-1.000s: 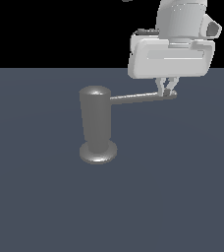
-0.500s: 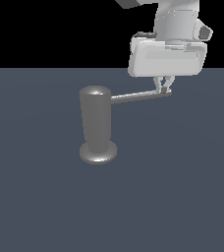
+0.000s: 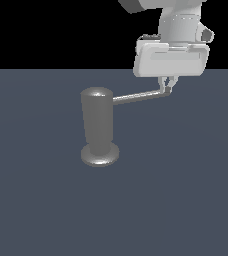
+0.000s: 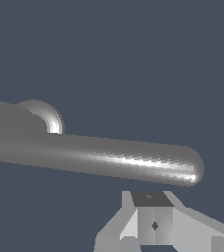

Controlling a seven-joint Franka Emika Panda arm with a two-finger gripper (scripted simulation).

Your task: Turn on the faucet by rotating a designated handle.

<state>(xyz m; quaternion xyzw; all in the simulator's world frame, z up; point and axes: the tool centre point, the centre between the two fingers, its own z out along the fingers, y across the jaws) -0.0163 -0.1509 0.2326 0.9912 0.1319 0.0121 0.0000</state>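
The faucet [image 3: 97, 122] is a dull grey upright cylinder on a round disc base [image 3: 100, 155]. Its handle [image 3: 138, 96], a thin grey rod, projects from the top toward the exterior view's right. My gripper [image 3: 166, 89] hangs from the white hand at the rod's rounded end, fingers together and touching the rod's side, not closed around it. In the wrist view the handle [image 4: 109, 157] crosses the picture with its rounded end [image 4: 192, 170] just beyond my shut gripper [image 4: 151, 216]. The faucet top [image 4: 6, 133] and part of the base rim [image 4: 47, 115] show behind it.
A flat dark grey-blue floor [image 3: 176, 200] spreads around the faucet. The white arm [image 3: 183, 25] rises above the hand at the exterior view's upper right. Nothing else shows.
My gripper has shifted a little toward the exterior view's left and farther back, and the handle's end has swung with it by a small angle.
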